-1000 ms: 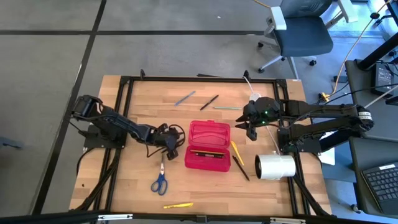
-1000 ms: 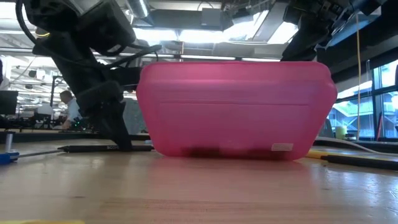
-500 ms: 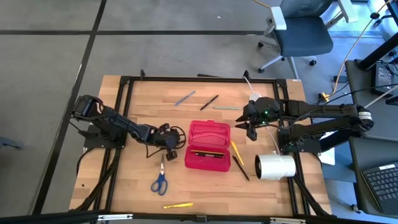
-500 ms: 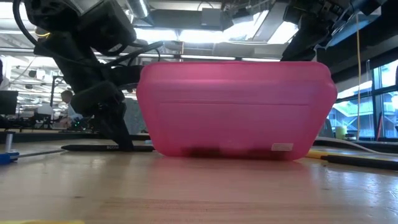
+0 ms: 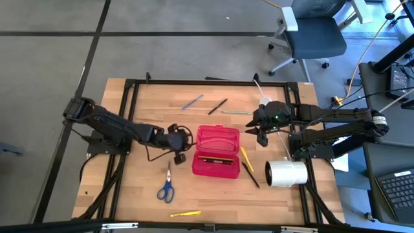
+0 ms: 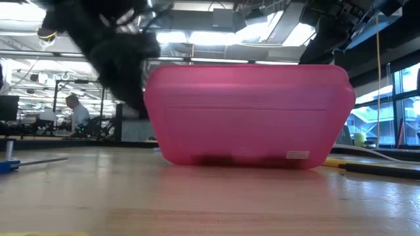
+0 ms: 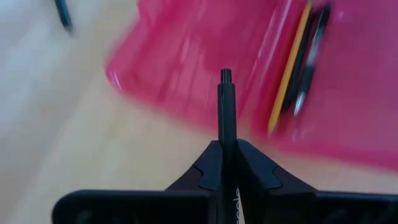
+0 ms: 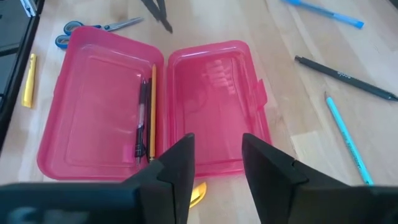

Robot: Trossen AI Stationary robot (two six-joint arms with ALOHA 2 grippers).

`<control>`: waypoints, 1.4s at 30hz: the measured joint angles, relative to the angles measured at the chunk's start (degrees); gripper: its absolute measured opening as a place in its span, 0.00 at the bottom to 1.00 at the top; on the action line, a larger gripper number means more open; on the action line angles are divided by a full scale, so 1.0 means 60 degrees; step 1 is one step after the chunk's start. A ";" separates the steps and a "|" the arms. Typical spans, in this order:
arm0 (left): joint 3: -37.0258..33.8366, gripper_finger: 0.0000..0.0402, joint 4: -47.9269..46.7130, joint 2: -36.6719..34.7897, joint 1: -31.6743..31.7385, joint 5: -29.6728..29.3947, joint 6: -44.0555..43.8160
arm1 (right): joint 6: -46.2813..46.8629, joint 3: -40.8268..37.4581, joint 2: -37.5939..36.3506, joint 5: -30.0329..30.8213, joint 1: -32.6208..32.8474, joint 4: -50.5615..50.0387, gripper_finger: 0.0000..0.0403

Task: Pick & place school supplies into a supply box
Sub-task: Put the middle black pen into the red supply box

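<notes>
The left gripper [image 7: 226,163] is clamped on a black pen [image 7: 226,118], which sticks straight out past the fingertips toward the supply box [image 5: 215,151]. In the high view this gripper [image 5: 178,144] sits at 9 o'clock of the open red case, just beside its edge. A yellow pencil [image 8: 153,111] and two dark pens [image 8: 142,118] already lie in the tray.

To do this step well, I would carry the pen clear over the near rim, turn it to run along the tray's length beside the three inside, lower it close to the floor, and only then let go.

Farther across, the right gripper [image 8: 217,163] hangs with jaws apart at 2 o'clock of the box, holding nothing.

Scissors [image 5: 166,188] lie at 7 o'clock, a yellow piece [image 5: 185,213] at 6 o'clock near the table edge, more pens at 12 o'clock.

The low view shows the left arm only as a dark smear, and the pink wall hides the contents
</notes>
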 joint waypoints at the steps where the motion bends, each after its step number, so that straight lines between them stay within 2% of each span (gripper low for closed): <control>1: 0.0154 0.04 -0.0044 -0.0101 0.0073 -0.0017 0.0204 | -0.0042 0.0000 0.0000 -0.0001 0.0004 0.0002 0.34; 5: 0.0897 0.05 0.0271 -0.0228 0.0494 0.0364 0.0816 | -0.0042 0.0000 0.0000 -0.0001 0.0002 0.0006 0.34; 11: 0.2140 0.05 0.0874 0.0273 0.1338 0.2145 0.0559 | -0.0047 0.0000 0.0000 -0.0005 0.0001 0.0008 0.34; 17: 0.3366 0.05 0.0899 0.1777 0.1805 0.4063 0.0342 | -0.0293 0.0000 0.0000 -0.0009 0.0004 0.0010 0.34; 24: 0.4761 0.05 0.0877 0.3619 0.1749 0.5843 0.0287 | -0.0312 -0.0004 0.0000 -0.0012 0.0003 -0.0111 0.34; 31: 0.5051 0.05 0.0875 0.4293 0.1479 0.6360 0.0136 | -0.0274 -0.0011 0.0000 -0.0016 0.0001 -0.0635 0.34; 42: 0.5047 0.05 0.0949 0.4507 0.0924 0.6189 -0.0085 | -0.0240 -0.0011 -0.0001 -0.0016 0.0004 -0.0704 0.34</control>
